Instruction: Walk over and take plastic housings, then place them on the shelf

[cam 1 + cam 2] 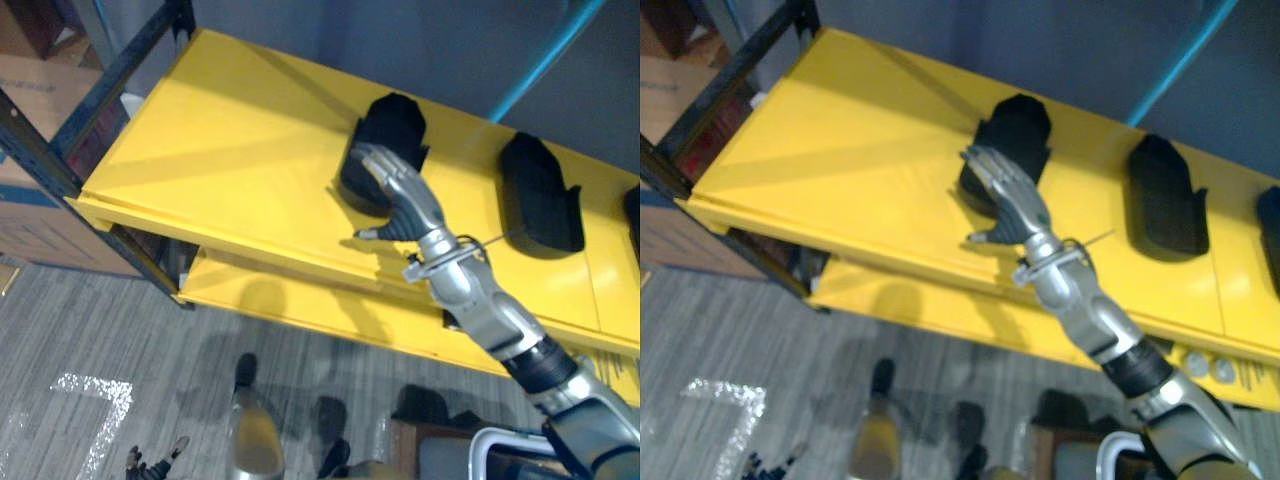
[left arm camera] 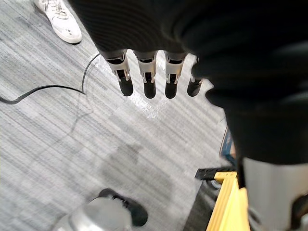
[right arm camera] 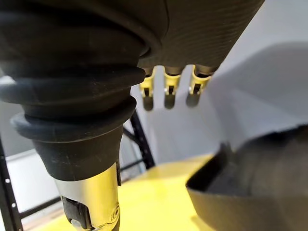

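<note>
Found the yellow shelf (image 1: 230, 150) crossing the head views from upper left to the right edge, with grey floor (image 1: 100, 330) below it. Counted 3 black plastic housings on its top board: the centre housing (image 1: 395, 125) at mid-frame, a second housing (image 1: 540, 195) to its right, and a third housing (image 1: 633, 215) cut by the right edge. Read the centre housing's long axis as running up-frame, from front edge to back. Saw the right hand (image 1: 405, 205) extended from lower right, released, fingers straight over that housing's lower end and gripping nothing; could not tell whether touching or just above. Judged it by far the nearer hand. Saw the left hand (image 2: 149, 82) slack and empty over the floor, near a person's white shoe (image 2: 60, 21).
</note>
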`<state>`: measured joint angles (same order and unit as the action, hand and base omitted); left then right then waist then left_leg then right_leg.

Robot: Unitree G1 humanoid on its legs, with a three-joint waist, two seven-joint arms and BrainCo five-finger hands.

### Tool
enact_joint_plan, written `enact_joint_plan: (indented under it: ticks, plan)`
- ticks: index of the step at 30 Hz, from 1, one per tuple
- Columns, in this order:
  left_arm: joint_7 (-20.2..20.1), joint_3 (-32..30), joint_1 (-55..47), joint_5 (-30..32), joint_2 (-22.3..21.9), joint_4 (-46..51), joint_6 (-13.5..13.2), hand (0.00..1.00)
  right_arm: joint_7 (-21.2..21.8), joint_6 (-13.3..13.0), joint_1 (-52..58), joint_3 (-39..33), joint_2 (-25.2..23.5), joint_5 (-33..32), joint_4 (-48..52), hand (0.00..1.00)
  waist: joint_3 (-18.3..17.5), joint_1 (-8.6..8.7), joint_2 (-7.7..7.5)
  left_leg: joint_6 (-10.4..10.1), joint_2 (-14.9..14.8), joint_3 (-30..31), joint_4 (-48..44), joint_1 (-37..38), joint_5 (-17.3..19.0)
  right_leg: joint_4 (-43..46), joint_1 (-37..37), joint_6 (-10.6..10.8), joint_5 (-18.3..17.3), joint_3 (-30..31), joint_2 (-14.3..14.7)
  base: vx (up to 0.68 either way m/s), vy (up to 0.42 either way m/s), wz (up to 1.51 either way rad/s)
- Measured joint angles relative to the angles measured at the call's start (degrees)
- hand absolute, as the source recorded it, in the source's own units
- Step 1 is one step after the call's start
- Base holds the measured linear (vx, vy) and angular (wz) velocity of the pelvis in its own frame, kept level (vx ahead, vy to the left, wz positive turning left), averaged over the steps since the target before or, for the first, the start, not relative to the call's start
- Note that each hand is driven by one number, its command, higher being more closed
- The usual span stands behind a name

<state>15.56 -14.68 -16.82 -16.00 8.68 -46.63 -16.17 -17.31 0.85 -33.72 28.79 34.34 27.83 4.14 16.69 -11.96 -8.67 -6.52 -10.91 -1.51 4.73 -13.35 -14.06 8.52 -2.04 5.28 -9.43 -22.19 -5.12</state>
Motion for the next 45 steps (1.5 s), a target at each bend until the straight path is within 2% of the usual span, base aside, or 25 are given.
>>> enact_joint_plan:
  ticks: [5,8,13,22,25,26,31,38,45]
  plan:
    - [-1.0,0.6,0.2,-1.6,0.4,0.0,0.0,0.0,-0.2,0.8,0.0,0.0,-0.6,-0.1,-0.2,0.0,1.6,-0.14,-0.46,0.0,0.0,0.7,0.0,-0.6,0.0,0.8,0.7,0.0,-0.9,-0.2,0.0,-0.01,-0.007,0.05]
    - [-1.1,2.4,0.5,-2.1,1.2,0.1,-0.1,0.0,1.1,2.2,0.0,0.1,-0.9,-0.2,-0.9,0.0,2.2,-0.33,-0.69,0.0,0.0,0.9,0.0,-0.9,-0.1,1.4,1.0,-0.1,-1.0,-0.2,0.0,0.0,0.0,0.0]
    - [-1.1,3.2,1.6,-3.2,1.7,0.4,-0.2,0.0,4.1,6.7,-0.2,0.9,-1.0,-0.6,-3.4,0.0,3.2,-0.54,-0.69,-0.1,0.0,1.0,0.0,-0.8,-0.1,1.6,1.1,0.0,-1.0,0.4,0.1,0.01,-0.006,0.02]
    - [-1.1,4.6,1.6,-4.3,2.0,0.5,-0.3,0.0,4.0,9.1,-1.5,1.7,-1.5,-0.6,-5.2,0.0,3.3,-0.79,-0.67,-0.1,0.0,1.1,0.0,-0.9,-0.1,1.9,1.4,-0.1,-2.0,0.4,0.0,0.0,0.0,0.0]
    - [-1.1,4.7,1.6,-4.3,2.0,0.5,-0.3,0.0,4.6,9.0,-2.8,1.6,-1.5,-0.6,-5.2,0.0,4.2,-0.78,-0.76,-0.1,0.0,1.2,0.0,-0.8,-0.1,2.5,1.6,0.0,-2.4,0.4,0.0,0.0,0.0,0.0]
    - [-1.1,4.7,1.7,-4.3,2.0,0.6,-0.2,0.0,4.7,9.0,-3.3,1.6,-1.5,-0.6,-5.2,1.0,4.6,-0.78,-0.83,-0.1,0.0,1.2,0.0,-0.8,-0.1,2.7,1.6,-0.1,-2.5,0.4,0.0,0.0,0.0,0.0]
    - [-1.6,4.7,1.8,-4.3,2.0,1.2,-0.2,0.0,4.7,7.9,-4.7,1.6,-1.7,-0.6,-6.0,1.0,5.5,-1.05,-1.51,-0.1,0.1,1.2,0.0,-0.9,-0.1,3.6,1.9,0.2,-2.6,0.3,-0.2,0.0,0.0,0.0]
    - [-2.0,4.6,2.0,-4.3,1.9,2.9,-0.3,0.0,3.5,7.9,-7.7,0.8,-1.9,-0.5,-7.9,1.0,6.5,-1.54,-1.65,-0.1,0.5,1.7,0.0,-1.0,-0.1,4.2,2.0,0.2,-3.5,-0.1,-0.7,0.0,0.0,0.04]
    - [-2.0,4.6,2.2,-4.3,1.6,3.1,-0.5,0.0,4.9,7.8,-7.2,1.1,-1.9,-0.6,-9.9,1.0,6.5,-1.64,-1.72,-0.2,0.8,2.6,-0.1,-1.6,-0.2,4.7,2.0,0.5,-3.5,-1.1,-0.8,0.01,-0.005,0.06]
